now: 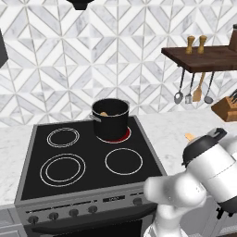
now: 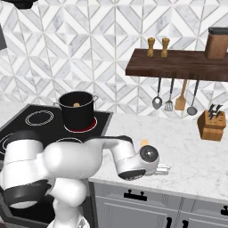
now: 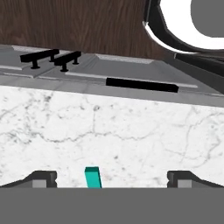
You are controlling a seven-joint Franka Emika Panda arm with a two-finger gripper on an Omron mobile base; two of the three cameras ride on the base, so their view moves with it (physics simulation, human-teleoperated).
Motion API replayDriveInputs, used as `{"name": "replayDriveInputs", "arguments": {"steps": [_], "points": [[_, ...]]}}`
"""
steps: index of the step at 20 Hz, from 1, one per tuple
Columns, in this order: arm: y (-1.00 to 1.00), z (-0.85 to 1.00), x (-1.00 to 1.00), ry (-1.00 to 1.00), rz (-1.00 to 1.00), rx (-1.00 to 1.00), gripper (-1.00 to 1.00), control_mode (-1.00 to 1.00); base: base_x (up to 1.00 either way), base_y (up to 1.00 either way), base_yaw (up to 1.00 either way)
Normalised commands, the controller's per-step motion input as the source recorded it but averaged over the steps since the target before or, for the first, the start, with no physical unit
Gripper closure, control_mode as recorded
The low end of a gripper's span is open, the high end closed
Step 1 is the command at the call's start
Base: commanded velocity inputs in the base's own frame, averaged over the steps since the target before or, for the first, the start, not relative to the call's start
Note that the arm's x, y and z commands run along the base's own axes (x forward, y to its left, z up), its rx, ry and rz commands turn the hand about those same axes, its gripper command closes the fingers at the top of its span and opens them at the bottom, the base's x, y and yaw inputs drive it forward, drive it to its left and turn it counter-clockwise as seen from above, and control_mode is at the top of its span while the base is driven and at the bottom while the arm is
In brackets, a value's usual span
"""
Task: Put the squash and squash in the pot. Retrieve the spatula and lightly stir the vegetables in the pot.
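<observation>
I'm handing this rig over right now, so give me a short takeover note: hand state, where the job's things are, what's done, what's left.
Hand: open, holding nothing, low over the marble counter right of the stove.
Spatula: its teal handle end lies on the counter below the fingertips, not gripped.
Pot: on the glowing back burner, something tan inside; whether both squash are in cannot be told.
Left: grasp the spatula, carry it to the pot, stir lightly.

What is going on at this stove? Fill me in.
The white arm is bent low over the marble counter right of the stove. Its gripper is open just above the counter, with the teal spatula handle below the fingertips and not yet gripped. The black pot sits on the glowing back burner with something tan, seemingly squash, inside. Stirring has not begun.
</observation>
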Motion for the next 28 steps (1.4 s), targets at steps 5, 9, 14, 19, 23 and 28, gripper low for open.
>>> {"name": "replayDriveInputs", "arguments": {"steps": [5, 9, 14, 19, 23, 28], "points": [[-0.08, -0.12, 0.17, 0.00, 0.00, 0.00, -1.00, -1.00, 0.00, 0.00, 0.00], [-0.01, -0.04, 0.24, 0.00, 0.00, 0.00, -1.00, -1.00, 0.00, 0.00, 0.00], [0.00, -0.12, 0.21, 0.00, 0.00, 0.00, -1.00, -1.00, 0.00, 0.00, 0.00], [-0.01, -0.46, 0.01, 0.00, 0.00, 0.00, -1.00, -1.00, 0.00, 0.00, 0.00], [-0.14, -0.52, 0.02, 0.00, 0.00, 0.00, -1.00, -1.00, 0.00, 0.00, 0.00], [-0.22, -0.17, 0.16, 0.00, 0.00, 0.00, -1.00, -1.00, 0.00, 0.00, 0.00]]}}
